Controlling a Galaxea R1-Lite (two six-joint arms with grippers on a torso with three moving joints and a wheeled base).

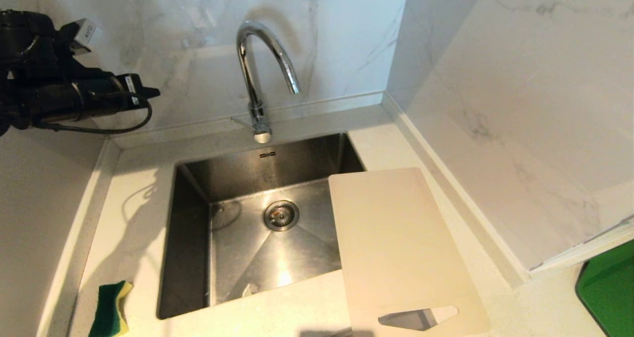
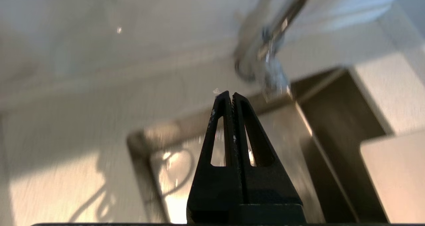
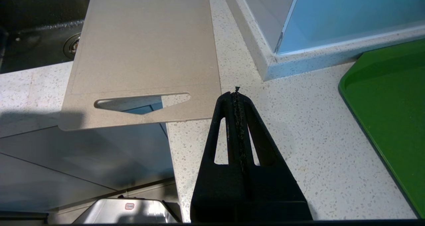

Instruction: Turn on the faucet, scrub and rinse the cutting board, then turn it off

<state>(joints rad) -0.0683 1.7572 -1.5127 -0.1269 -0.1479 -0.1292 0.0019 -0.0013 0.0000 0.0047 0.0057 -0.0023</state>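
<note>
The step in hand is judged to be the left arm's withdrawal from the shut-off faucet (image 1: pixel 257 74), from which no water is seen running. The left gripper (image 2: pixel 229 94), fingers pressed together and empty, is held high at the far left, well apart from the thin lever (image 1: pixel 241 122) at the faucet's base. The closed tip should be brought against that lever and pushed gently, so that it does not slip off.

The cutting board (image 1: pixel 401 248), beige-white with rounded corners, is laid at the right, bridging the steel sink (image 1: pixel 188 238) and the countertop (image 1: pixel 525 307), its handle cutout at the near edge. The right gripper (image 3: pixel 236 93), likewise closed on nothing, is parked just beside that near end. A green-and-yellow sponge (image 1: pixel 110 309) is seen near left.
</note>
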